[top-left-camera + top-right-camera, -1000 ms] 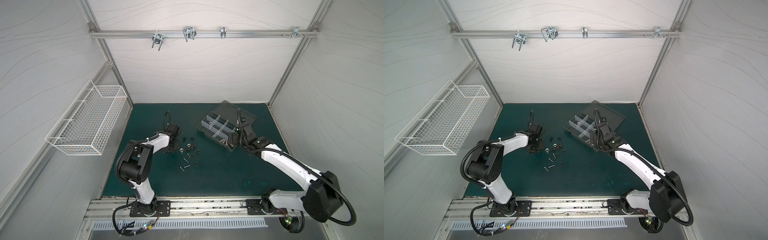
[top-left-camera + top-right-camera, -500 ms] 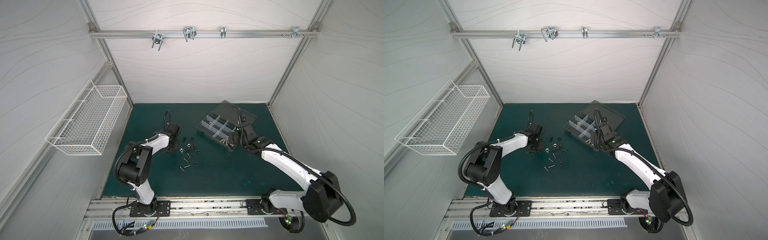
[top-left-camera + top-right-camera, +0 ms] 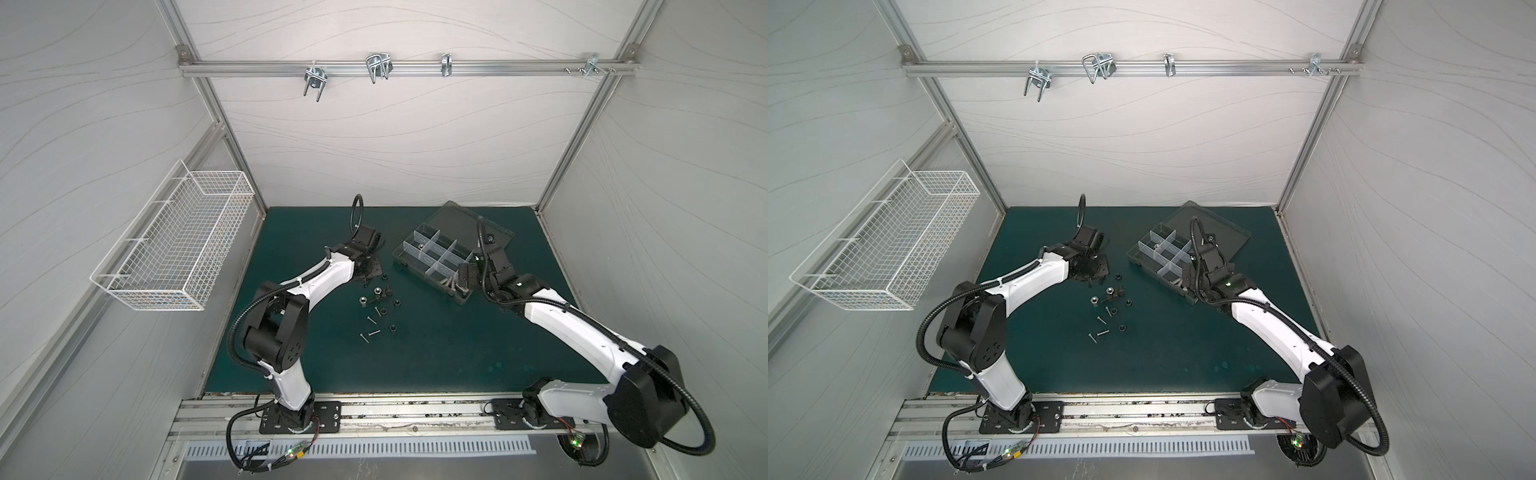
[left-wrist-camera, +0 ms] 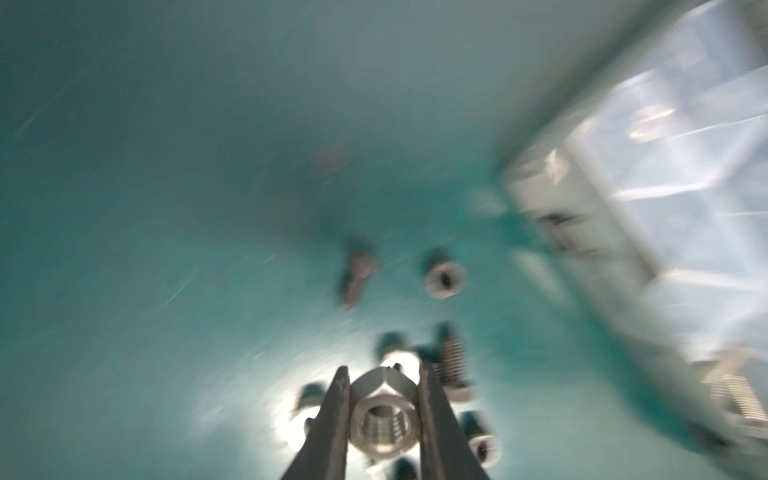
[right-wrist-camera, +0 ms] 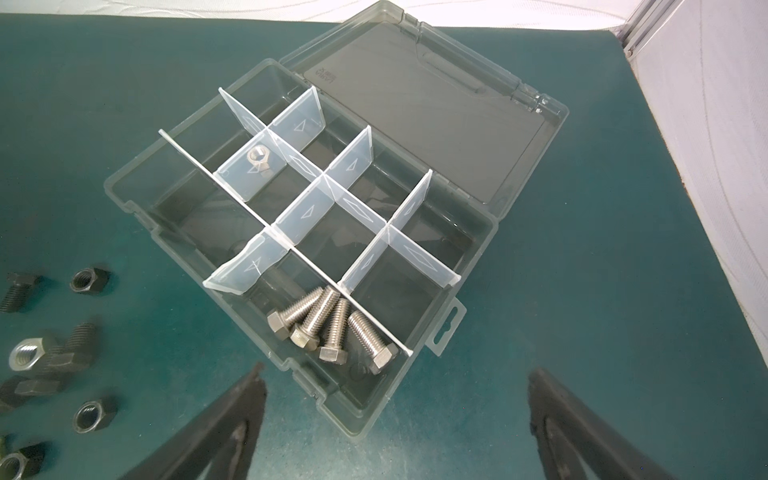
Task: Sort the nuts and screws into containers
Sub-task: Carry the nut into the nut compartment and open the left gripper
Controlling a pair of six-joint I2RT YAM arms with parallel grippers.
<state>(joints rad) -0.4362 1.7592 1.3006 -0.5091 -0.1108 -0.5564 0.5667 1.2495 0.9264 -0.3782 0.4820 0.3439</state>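
Observation:
My left gripper [image 4: 383, 374] is shut on a shiny silver nut [image 4: 382, 419], held just above the loose pile; this view is blurred. In both top views it [image 3: 368, 270] hangs at the pile's far-left edge. The pile [image 3: 376, 299] on the green mat holds silver nuts [image 3: 362, 300], black nuts [image 3: 392, 328], short black screws [image 5: 16, 291] and thin long screws [image 3: 371, 333]. The clear organizer box [image 5: 494, 224] lies open; one compartment holds several silver hex bolts [image 5: 328, 328], another a single silver nut [image 5: 258, 156]. My right gripper [image 5: 397, 374] is open, empty, over the box's near corner [image 3: 461, 276].
The box's lid [image 3: 469, 226] lies flat behind it toward the back wall. A white wire basket [image 3: 174, 249] hangs on the left wall, off the mat. Both arms reach in from the front rail. Open green mat stretches in front of the pile and box.
The left gripper has shifted slightly at the pile and its wrist view is smeared by motion. The right arm and the box have not visibly moved.

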